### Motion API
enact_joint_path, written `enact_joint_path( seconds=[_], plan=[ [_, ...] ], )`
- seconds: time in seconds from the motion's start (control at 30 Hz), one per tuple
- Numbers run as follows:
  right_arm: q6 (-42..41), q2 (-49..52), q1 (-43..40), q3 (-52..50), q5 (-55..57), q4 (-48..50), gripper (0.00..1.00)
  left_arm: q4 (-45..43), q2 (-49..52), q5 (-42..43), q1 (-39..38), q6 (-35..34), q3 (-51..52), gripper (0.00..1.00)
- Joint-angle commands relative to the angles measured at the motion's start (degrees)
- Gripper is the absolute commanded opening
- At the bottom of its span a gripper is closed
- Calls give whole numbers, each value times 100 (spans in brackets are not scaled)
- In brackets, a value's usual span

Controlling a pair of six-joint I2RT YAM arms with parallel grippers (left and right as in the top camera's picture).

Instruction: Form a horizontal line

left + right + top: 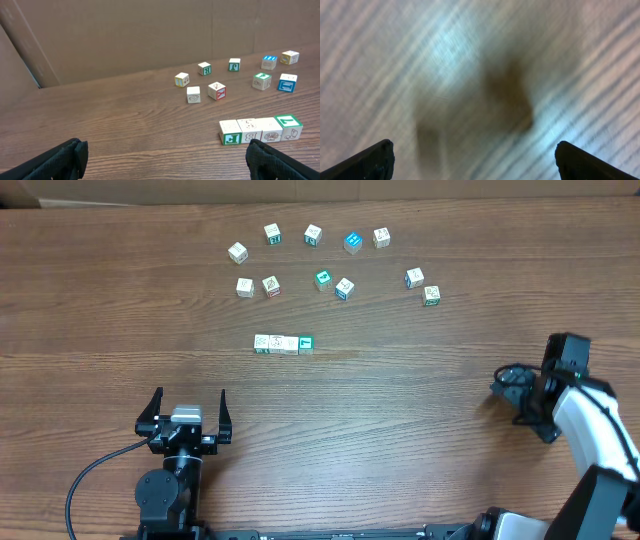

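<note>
left end effector point(186, 412): my fingers stood spread wide with nothing between them, well above the near-left part of the surface point(420, 450)
right end effector point(512, 388): I held it at the right edge, well apart from every cube; its wrist view showed both fingers point(372, 160) parted to the sides of the frame, gripping nothing, over blurred wood grain
horizontal line point(283, 344): four cubes lay touching edge to edge near the middle of the surface, farther out than my left end effector and a little to its right; the right end cube had a teal top, the others pale tops
left wrist view: the horizontal line point(260, 131) sat low on the right, just beyond one finger
scattered cubes point(322, 279): white, teal and blue ones lay loose in two rough rows on the far side of the line, apart from it
</note>
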State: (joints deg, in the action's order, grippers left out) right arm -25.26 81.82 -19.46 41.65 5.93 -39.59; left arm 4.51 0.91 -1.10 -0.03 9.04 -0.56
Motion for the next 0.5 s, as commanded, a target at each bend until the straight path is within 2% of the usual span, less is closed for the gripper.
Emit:
enact_joint_path(
  seconds=[0.0, 0.23, 0.47],
  plan=[
    [4, -398, 0, -511, -4, 146, 100, -24, -66, -35, 4, 107, 28, 99],
    [4, -1172, 304, -1646, -4, 227, 100, -24, -66, -35, 4, 107, 28, 100],
    [4, -1860, 1067, -2315, 39, 570, 100, -24, -66, -37, 4, 109, 28, 99]
  ],
)
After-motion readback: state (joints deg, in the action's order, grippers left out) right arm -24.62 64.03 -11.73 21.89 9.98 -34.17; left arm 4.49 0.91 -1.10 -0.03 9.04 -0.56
